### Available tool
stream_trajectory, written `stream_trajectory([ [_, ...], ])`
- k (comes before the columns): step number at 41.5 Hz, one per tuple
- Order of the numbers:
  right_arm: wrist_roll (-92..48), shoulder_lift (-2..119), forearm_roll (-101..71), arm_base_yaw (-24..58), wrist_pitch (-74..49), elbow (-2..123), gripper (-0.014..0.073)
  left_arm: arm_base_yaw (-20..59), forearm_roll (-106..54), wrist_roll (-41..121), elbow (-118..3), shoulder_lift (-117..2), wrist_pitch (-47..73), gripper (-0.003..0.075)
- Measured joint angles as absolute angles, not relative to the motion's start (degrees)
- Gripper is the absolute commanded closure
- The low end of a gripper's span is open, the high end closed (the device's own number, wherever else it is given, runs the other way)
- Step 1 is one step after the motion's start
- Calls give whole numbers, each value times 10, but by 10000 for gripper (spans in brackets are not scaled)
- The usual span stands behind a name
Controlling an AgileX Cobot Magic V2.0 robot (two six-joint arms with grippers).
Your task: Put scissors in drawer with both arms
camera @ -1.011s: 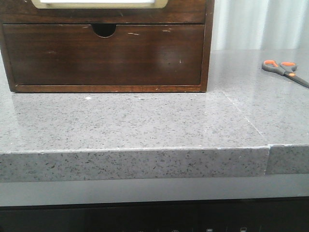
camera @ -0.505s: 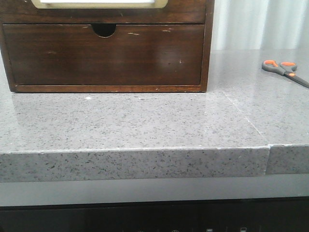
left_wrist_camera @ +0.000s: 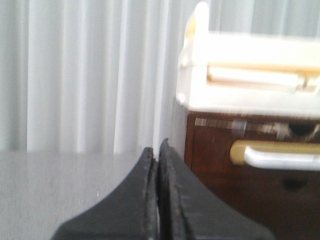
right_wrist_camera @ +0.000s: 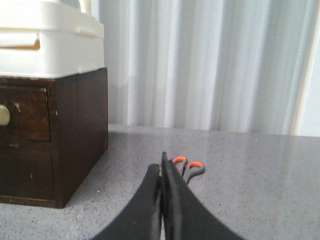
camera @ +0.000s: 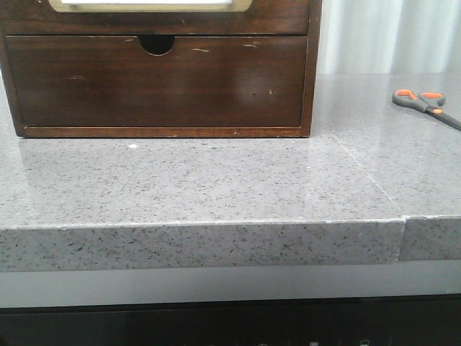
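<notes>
The scissors (camera: 426,103) lie flat on the grey countertop (camera: 216,187), well to the right of the wooden cabinet (camera: 158,79), handles toward it, untouched. The drawer (left_wrist_camera: 260,150) with the gold-rimmed white panel sits shut in that cabinet, above the notched one. The left gripper (left_wrist_camera: 158,150) faces the cabinet's left corner, fingers pressed together, empty. The right gripper (right_wrist_camera: 161,172) points at the scissors, likewise closed on nothing. Neither has begun; each seems lined up for its own job.
</notes>
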State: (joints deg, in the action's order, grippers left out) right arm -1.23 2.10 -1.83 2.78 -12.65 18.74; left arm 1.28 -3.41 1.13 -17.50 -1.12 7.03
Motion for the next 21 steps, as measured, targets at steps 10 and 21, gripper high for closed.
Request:
stream_trajectory([
  [10,-12,143,-18,28,-227,315,662,13,-34,11,-348,-116,201,741],
  [21,-12,263,-18,28,-312,363,662,13,-34,11,-408,-227,304,741],
])
